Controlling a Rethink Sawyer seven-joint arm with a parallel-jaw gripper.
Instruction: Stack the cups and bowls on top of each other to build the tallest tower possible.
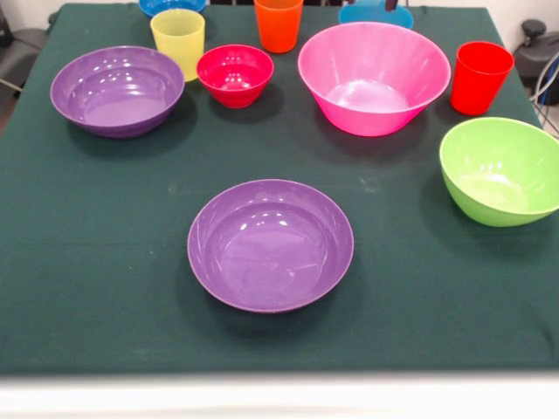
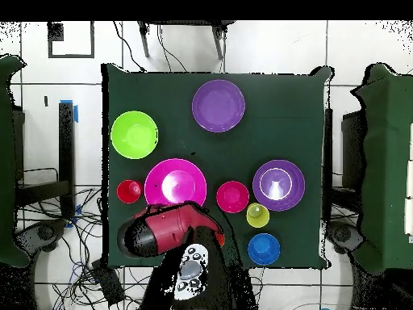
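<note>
Cups (image 1: 178, 39) and bowls (image 1: 271, 245) sit loose on the table, unstacked | light, stiff, slick plastic: you grip by the rim | arm (image 2: 165, 228) over the table's edge, fingers hidden under it

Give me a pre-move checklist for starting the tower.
1. Base: nearest purple bowl upright, empty, alone in open cloth: ok.
2. Nothing stacked yet: ok.
3. Yellow cup, orange cup and red cup upright: ok.
4. Pink bowl and lime green bowl upright, apart: ok.
5. Small crimson bowl close beside the yellow cup, tight for grasping: not ok.
6. Gripper state: cannot tell, hidden under the arm.
</note>
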